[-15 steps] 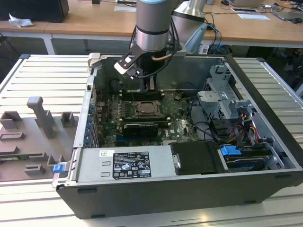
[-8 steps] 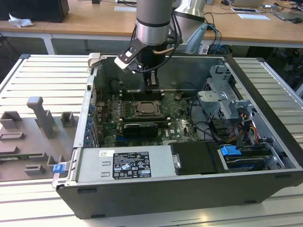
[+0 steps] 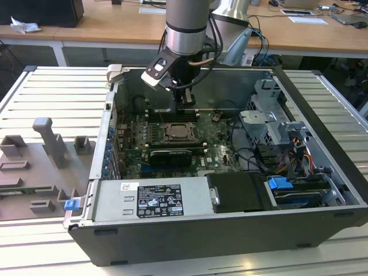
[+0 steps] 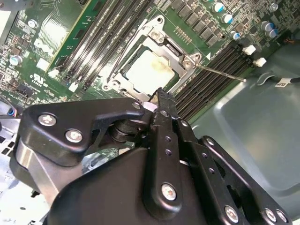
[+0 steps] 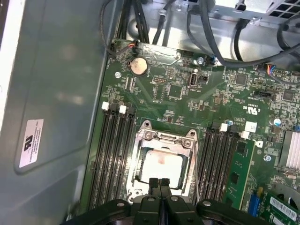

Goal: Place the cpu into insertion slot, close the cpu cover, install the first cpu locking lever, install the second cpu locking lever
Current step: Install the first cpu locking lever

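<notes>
The cpu (image 5: 161,165) lies flat in the insertion slot (image 3: 179,132), its pale metal top showing through the window of the cpu cover (image 5: 166,138). The cover lies down over the chip (image 4: 149,70), and its silvery frame (image 4: 180,52) rings the chip. A thin metal lever rod (image 4: 220,73) sticks out sideways from one corner of the frame, over the memory slots. My gripper (image 3: 185,101) hangs just above the socket's edge. Its two black fingertips (image 5: 159,183) are pressed together, shut, with nothing seen between them.
Long black memory slots (image 5: 115,150) flank the socket on both sides. A green memory module stands in front of the socket, with the power supply (image 3: 152,198) nearer. A drive cage and cables (image 3: 276,123) stand at the exterior view's right. Grey fixtures (image 3: 52,149) sit outside the case.
</notes>
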`<state>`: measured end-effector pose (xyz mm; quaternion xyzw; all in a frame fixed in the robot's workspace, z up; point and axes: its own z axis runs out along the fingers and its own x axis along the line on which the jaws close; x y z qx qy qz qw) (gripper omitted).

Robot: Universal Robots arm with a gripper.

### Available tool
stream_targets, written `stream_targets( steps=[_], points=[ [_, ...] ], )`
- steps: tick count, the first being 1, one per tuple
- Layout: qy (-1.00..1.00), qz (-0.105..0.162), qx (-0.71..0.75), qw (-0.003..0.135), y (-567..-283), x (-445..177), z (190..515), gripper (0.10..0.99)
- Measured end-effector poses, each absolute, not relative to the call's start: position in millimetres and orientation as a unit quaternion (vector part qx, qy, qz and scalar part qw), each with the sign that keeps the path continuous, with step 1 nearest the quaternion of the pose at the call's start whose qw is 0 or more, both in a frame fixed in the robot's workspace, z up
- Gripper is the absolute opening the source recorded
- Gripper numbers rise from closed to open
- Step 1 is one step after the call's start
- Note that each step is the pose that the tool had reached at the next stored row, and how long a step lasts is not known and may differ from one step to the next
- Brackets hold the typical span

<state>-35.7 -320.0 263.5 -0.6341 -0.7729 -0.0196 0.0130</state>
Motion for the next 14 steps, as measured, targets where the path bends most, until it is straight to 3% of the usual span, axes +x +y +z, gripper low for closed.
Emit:
stream_targets(
  steps=[14],
  points=[
    [-0.812,-0.019,-0.584,0.014,-320.0,-35.7,263.5,0.106]
  ],
)
